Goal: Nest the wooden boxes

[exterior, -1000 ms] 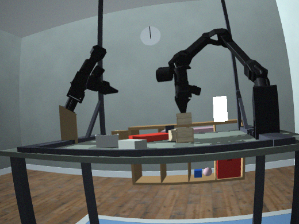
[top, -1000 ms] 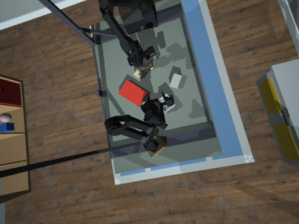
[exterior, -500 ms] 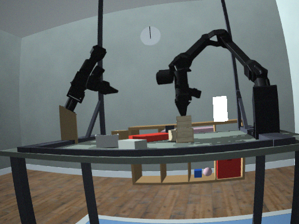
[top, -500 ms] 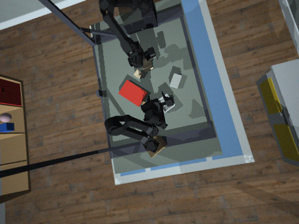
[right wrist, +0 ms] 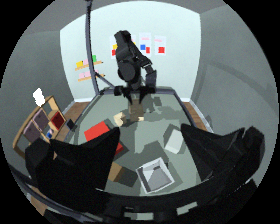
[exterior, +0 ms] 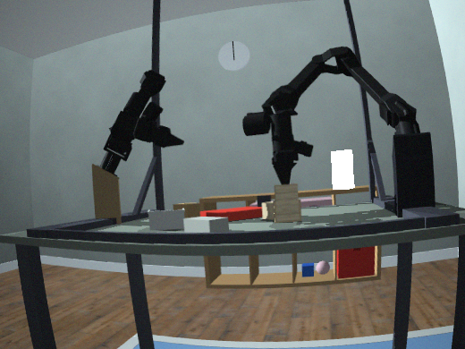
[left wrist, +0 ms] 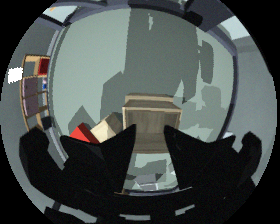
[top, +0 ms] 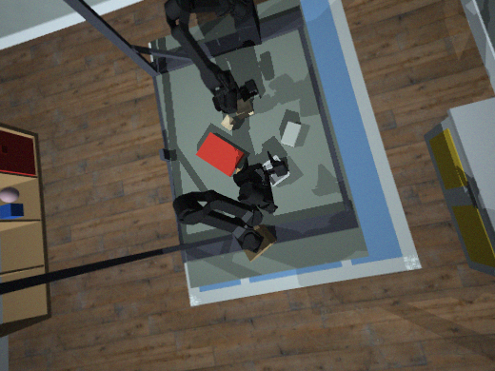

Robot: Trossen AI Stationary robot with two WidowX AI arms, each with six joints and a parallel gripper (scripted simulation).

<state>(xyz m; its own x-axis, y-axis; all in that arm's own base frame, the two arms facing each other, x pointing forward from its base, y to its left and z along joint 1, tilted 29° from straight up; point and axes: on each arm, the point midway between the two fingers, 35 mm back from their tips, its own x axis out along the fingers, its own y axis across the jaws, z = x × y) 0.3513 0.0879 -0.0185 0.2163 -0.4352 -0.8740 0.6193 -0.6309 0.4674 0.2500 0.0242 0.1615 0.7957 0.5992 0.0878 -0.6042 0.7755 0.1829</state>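
My left gripper (exterior: 284,178) points straight down and is shut on the top edge of a tan wooden box (exterior: 286,202). The box stands tall, with its bottom at about table level. It also shows between the fingers in the left wrist view (left wrist: 151,123). A smaller tan box (exterior: 267,210) lies right beside it, and a flat red box (top: 220,154) lies close by. My right gripper (exterior: 178,141) is open and empty, raised high above a white open box (right wrist: 155,177). A light grey box (top: 291,133) lies apart on the table.
A brown panel (exterior: 106,198) stands at the table edge by the right arm's base. A dark raised rim (exterior: 224,236) runs around the table top. A shelf unit (exterior: 291,268) stands on the floor behind the table.
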